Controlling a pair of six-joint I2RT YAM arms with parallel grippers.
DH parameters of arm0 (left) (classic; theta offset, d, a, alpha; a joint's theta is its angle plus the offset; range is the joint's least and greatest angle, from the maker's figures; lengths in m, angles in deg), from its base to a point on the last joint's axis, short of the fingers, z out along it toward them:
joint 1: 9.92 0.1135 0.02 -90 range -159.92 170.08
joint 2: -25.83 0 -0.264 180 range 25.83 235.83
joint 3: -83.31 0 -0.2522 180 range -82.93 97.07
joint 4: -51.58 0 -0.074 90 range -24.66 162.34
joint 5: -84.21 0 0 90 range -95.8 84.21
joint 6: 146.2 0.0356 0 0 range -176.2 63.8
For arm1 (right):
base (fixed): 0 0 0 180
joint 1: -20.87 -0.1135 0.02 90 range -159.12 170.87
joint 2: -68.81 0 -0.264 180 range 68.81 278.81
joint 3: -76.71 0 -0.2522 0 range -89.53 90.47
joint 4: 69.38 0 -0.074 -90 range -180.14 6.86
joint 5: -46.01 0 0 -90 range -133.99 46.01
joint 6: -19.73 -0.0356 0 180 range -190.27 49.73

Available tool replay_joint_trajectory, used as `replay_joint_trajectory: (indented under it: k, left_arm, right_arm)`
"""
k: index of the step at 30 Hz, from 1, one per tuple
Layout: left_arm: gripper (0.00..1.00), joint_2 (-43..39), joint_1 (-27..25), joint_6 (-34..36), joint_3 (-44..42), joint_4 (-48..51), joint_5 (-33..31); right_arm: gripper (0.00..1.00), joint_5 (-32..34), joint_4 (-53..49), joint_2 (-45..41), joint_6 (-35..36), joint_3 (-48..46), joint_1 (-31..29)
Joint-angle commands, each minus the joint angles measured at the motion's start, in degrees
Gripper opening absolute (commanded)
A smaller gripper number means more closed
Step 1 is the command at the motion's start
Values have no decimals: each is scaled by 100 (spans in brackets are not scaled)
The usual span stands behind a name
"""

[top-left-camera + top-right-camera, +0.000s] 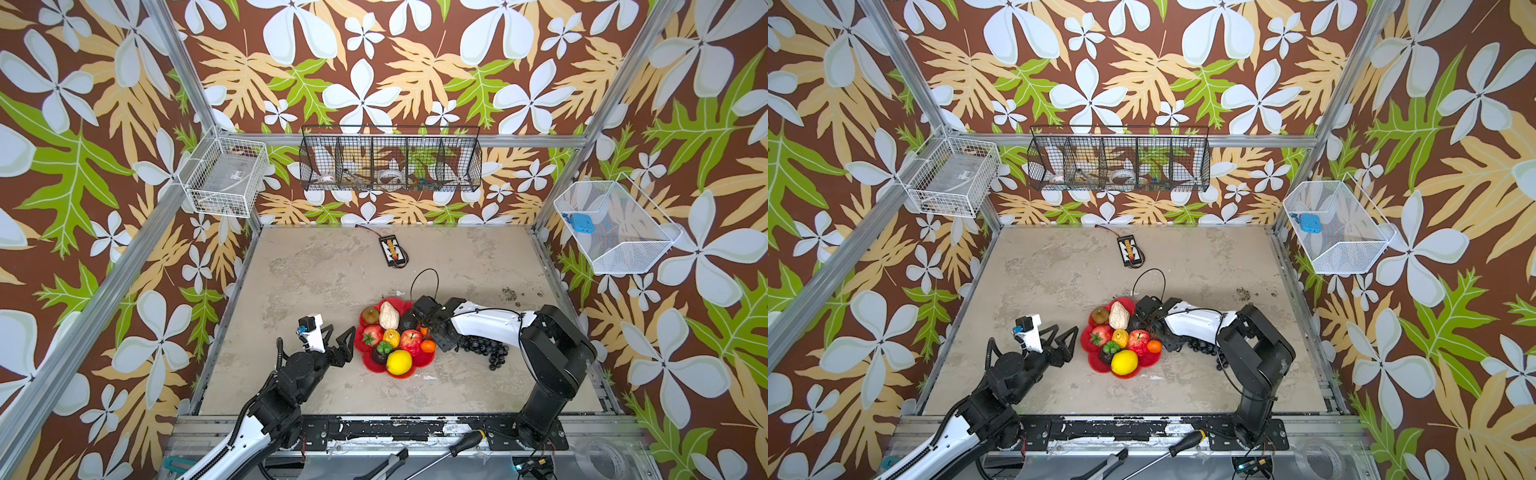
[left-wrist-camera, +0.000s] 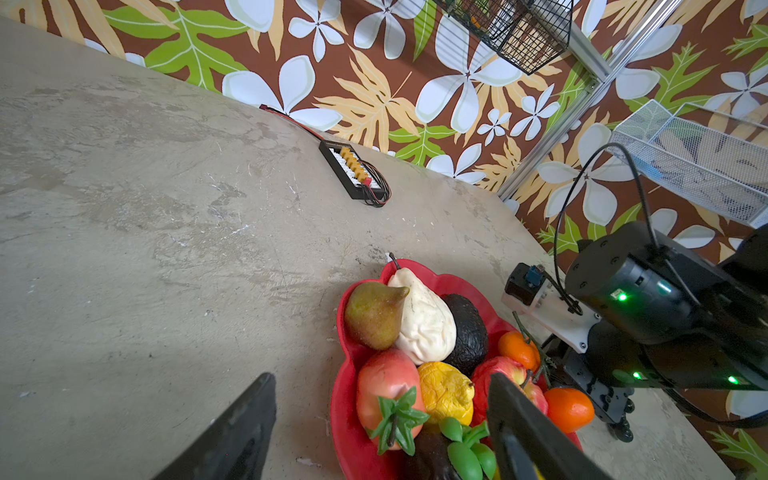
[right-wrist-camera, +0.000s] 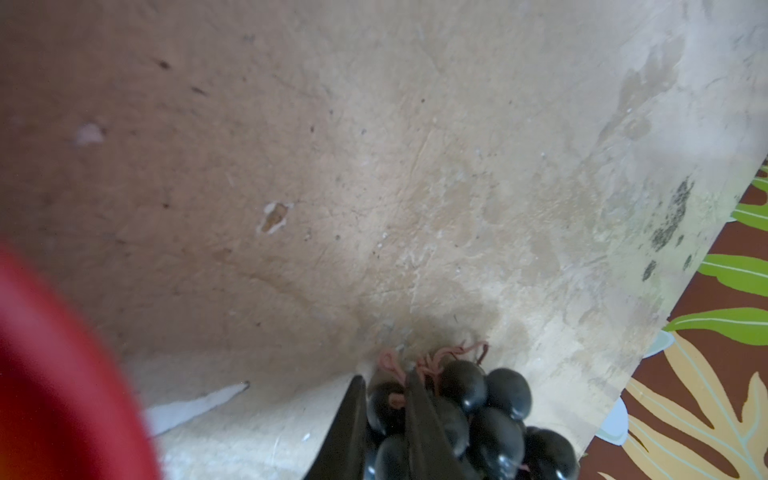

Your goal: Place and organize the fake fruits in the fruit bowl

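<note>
Overhead stereo pair, wrist close-ups

Beige bench (image 1: 332, 270): matt, rough, mottled, scuffed like worn concrete.
Red flower-shaped plastic fruit bowl (image 2: 345, 415): glossy, smooth.
Black grape bunch (image 3: 494, 415): shiny smooth beads, thin pinkish stems.
Dark avocado (image 2: 467, 328): matt, pebbled skin.
Round yellow lemon (image 1: 399, 362): smooth, slight sheen.
Cream pear-shaped piece (image 2: 424, 324): matt, clearly wrinkled.
Black wire basket (image 1: 390, 162): thin metal mesh.
</note>
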Motion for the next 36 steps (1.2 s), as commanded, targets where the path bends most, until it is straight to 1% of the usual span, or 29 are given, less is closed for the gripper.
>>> replay_joint_trajectory:
  k: [1, 3, 9, 15, 22, 27, 30, 32, 36]
  left_arm:
    - [81, 6, 7, -20, 19, -100, -21]
    - [81, 11, 7, -27, 19, -111, -25]
    - [81, 28, 7, -27, 19, -126, -17]
    - [81, 46, 7, -27, 19, -135, -8]
    - [81, 46, 7, -27, 19, -134, 0]
    - [81, 36, 7, -26, 28, -122, 1]
    - [81, 29, 7, -27, 28, -116, 0]
    - [81, 20, 7, -27, 28, -107, 1]
    - [81, 1, 7, -27, 36, -82, -4]
  right_arm:
    - [25, 162, -169, -73, 70, 77, -18]
    - [26, 182, -225, -20, 148, 97, -20]
    - [26, 103, -246, 57, 292, 85, -27]
    - [27, 119, -224, 215, 406, 158, -48]
    - [31, 414, -149, 294, 505, 254, -340]
    - [25, 664, -298, 347, 481, 316, -369]
    - [25, 506, -260, 312, 602, 284, -369]
    - [25, 611, -336, 437, 544, 305, -369]
    - [25, 577, -351, 649, 551, 368, -369]
